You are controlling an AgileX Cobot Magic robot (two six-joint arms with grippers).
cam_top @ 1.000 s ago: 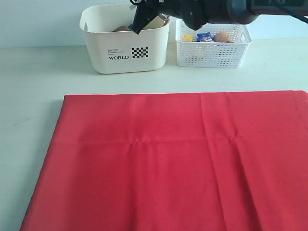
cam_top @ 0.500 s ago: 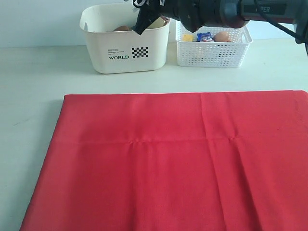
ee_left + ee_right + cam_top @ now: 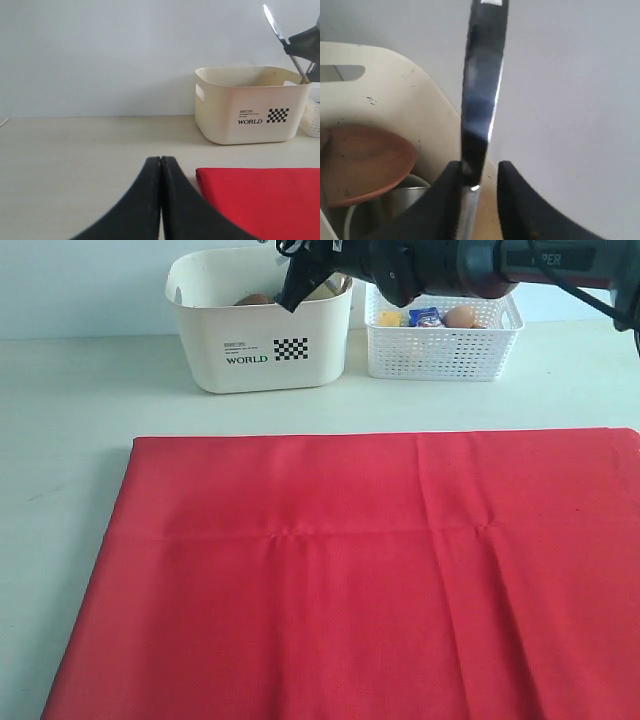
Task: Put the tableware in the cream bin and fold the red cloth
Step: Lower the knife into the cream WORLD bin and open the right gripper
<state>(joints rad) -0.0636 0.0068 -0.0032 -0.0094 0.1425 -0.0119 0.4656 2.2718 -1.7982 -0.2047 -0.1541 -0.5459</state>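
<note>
Right gripper [image 3: 300, 280] sits at the top centre of the exterior frame, over the right rear corner of the cream bin [image 3: 260, 350], opening around the silver table knife [image 3: 480, 100]. Its fingers are at the top of the handle with the blade pointing up and tilted. That reads as a release pose for dropping the knife handle-first into the bin. In the right wrist view a thin gap shows beside one finger, so the hold looks light; judging by that, release is under way. The bin stands at upper left of the exterior frame with its WORLD label facing the camera. It already holds the round brown plate [image 3: 365, 160], leaning on the inner wall, and what looks like the steel cup [image 3: 395, 210] below it. Other contents are hidden. White lattice basket [image 3: 445, 345], just right of the bin, holds toy foods: cheese [image 3: 390, 317], milk carton [image 3: 425, 315], egg [image 3: 460, 316]. Those are sorted apart, not tableware. Red cloth [image 3: 380, 580] fills the lower half of the frame, lying flat on the table [image 3: 60, 390]. It is not yet folded, has a few creases, and nothing is on it. Left gripper [image 3: 161, 160] is well above the table near the cloth's corner, fingers pressed together and empty, probably parked until the fold.
</note>
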